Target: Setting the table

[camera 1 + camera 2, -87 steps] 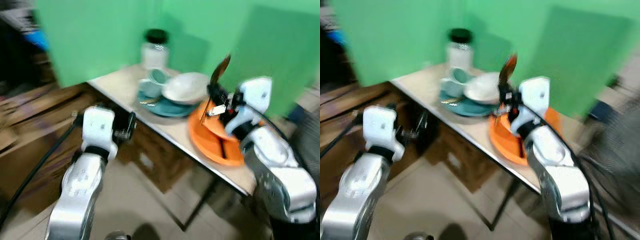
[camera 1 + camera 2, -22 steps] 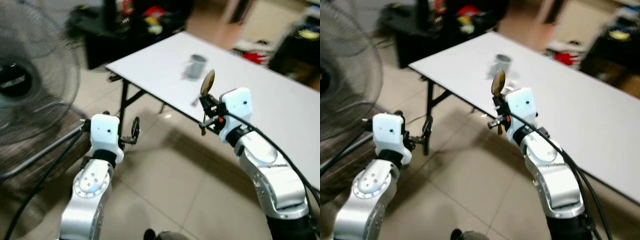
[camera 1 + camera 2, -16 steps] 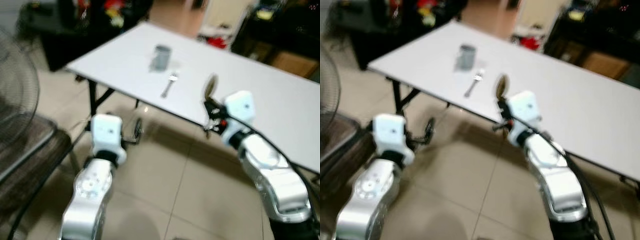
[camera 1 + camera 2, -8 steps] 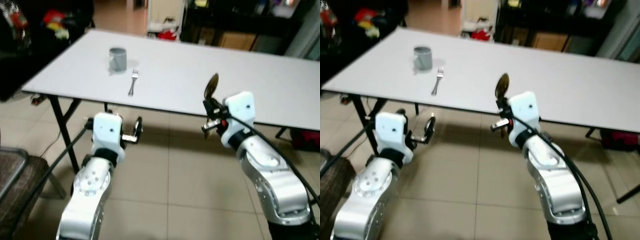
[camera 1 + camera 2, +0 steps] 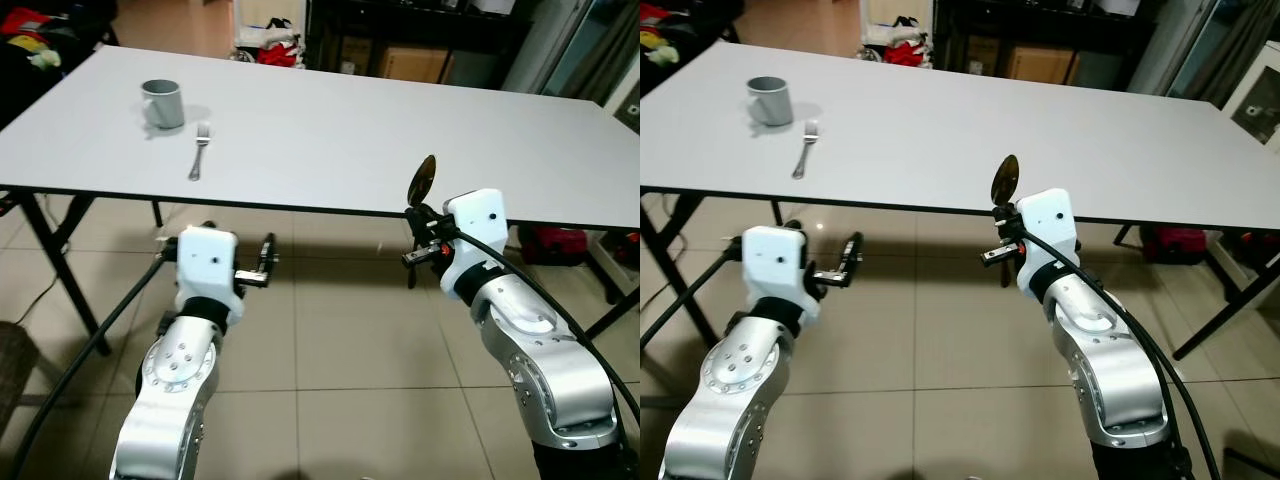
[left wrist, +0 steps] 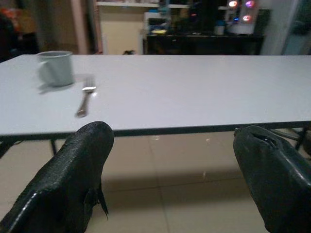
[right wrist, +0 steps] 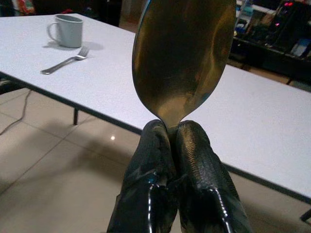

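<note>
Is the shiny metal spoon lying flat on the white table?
No, the shiny metal spoon stands upright, pinched between the right gripper's black fingers.

Head and wrists toward table point(image 5: 330, 130)

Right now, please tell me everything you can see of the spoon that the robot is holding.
The spoon looks like metal with a dark golden, shiny bowl that reflects the room. It stands upright, bowl up. The right gripper is shut on it just under the bowl, both black fingers pressed against the neck, so most of the handle is hidden. It is held in the air in front of the near edge of the white table, not touching it, well to the right of the fork and the grey mug.
</note>
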Motion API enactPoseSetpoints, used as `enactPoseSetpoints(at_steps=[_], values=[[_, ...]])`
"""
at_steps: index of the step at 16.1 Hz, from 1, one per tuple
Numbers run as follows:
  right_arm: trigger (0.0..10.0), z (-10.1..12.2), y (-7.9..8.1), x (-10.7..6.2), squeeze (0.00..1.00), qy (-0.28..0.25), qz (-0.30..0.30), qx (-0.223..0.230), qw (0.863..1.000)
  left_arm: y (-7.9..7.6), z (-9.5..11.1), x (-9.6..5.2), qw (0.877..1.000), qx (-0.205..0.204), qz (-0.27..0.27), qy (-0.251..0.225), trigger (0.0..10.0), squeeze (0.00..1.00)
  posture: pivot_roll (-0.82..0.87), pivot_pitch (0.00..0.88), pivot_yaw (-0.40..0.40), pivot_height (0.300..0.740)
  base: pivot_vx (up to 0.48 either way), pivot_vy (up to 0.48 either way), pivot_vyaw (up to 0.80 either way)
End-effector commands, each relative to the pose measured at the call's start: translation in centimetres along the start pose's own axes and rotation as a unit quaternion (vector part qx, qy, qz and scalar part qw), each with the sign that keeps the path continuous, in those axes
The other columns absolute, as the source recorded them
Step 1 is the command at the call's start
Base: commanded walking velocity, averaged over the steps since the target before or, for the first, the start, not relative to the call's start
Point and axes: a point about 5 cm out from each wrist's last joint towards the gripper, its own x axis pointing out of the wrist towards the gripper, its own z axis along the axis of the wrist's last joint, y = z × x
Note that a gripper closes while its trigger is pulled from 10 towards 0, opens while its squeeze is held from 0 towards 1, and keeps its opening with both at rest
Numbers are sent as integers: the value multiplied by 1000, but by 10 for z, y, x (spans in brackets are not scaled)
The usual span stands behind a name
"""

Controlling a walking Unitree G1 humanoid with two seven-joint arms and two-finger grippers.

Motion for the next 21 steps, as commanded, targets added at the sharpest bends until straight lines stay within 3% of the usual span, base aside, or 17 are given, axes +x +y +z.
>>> enactPoseSetpoints(at_steps=[1, 4, 9, 14, 21], values=[[10000, -2, 0, -1, 0, 10, 2, 3, 1000, 3, 1, 1, 1000, -3, 9, -3, 10000, 0, 45, 0, -104, 740, 0, 0, 0], [10000, -15, -1, 2, 0, 47, -11, -79, 996, 5, -5, -3, 1000, 2, 12, 12, 10000, 0, 51, 0, -107, 740, 0, 0, 0], [10000, -21, -1, 1, 0, 47, 11, -21, 999, 15, -11, -8, 999, 22, 27, 19, 10000, 0, 60, 0, -124, 740, 207, 0, 0], [10000, -15, 1, 0, 0, 38, 36, -51, 997, 15, -11, -6, 999, 23, 27, 15, 10000, 0, 52, 0, -134, 740, 277, 0, 320], [10000, -17, 3, -2, 0, 23, 31, -8, 999, 18, -13, -11, 999, 26, 19, 19, 10000, 0, 67, 0, -127, 740, 296, 0, 171]])
